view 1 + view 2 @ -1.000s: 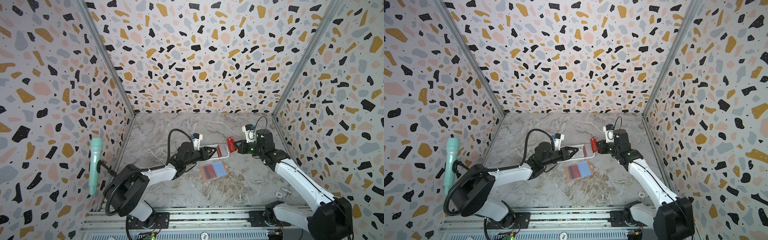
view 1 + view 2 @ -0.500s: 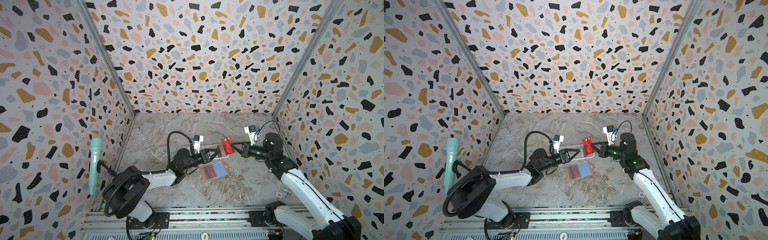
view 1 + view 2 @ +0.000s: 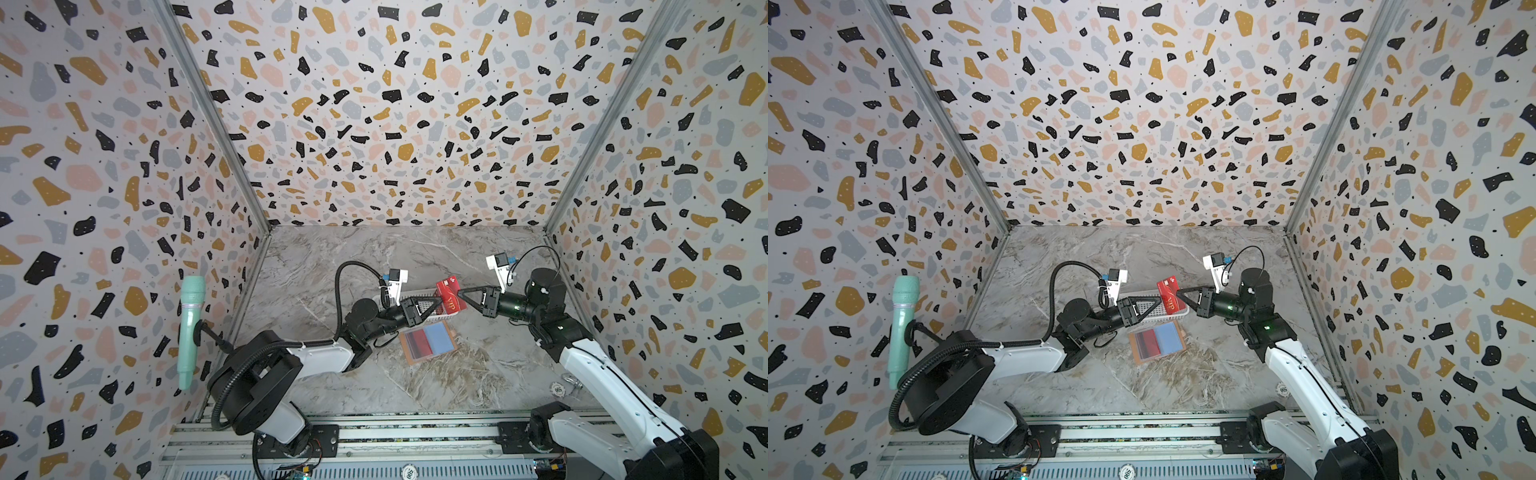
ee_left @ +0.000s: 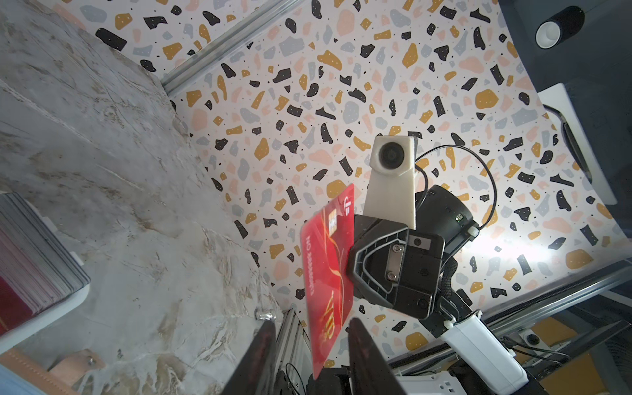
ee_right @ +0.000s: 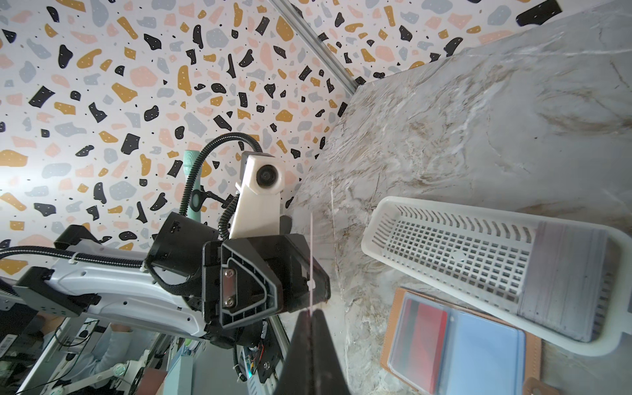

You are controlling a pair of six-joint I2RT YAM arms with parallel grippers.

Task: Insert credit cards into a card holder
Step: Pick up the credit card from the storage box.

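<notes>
A red credit card (image 3: pixel 451 295) (image 3: pixel 1170 296) with gold VIP lettering hangs above the table between the two arms. My right gripper (image 3: pixel 460 293) (image 5: pixel 310 312) is shut on one edge of it; in the right wrist view the card (image 5: pixel 312 260) shows edge-on. My left gripper (image 3: pixel 439 299) (image 4: pixel 312 323) is open, one finger on each side of the card (image 4: pixel 328 270), with a gap on both sides. The tan card holder (image 3: pixel 428 343) (image 5: pixel 455 345) lies open on the table below, with a red card in one pocket and pale blue beside it.
A white slotted basket (image 5: pixel 376 219) (image 3: pixel 1177 317) lies just behind the holder, with a stack of cards (image 5: pixel 561 280) at one end. A teal microphone (image 3: pixel 189 328) is clipped at the left wall. A small metal piece (image 3: pixel 571 380) lies near the right arm's base.
The right arm swung the card leftward and higher, toward the left gripper. The left gripper reached forward around the card's free end, and its jaws narrowed.
</notes>
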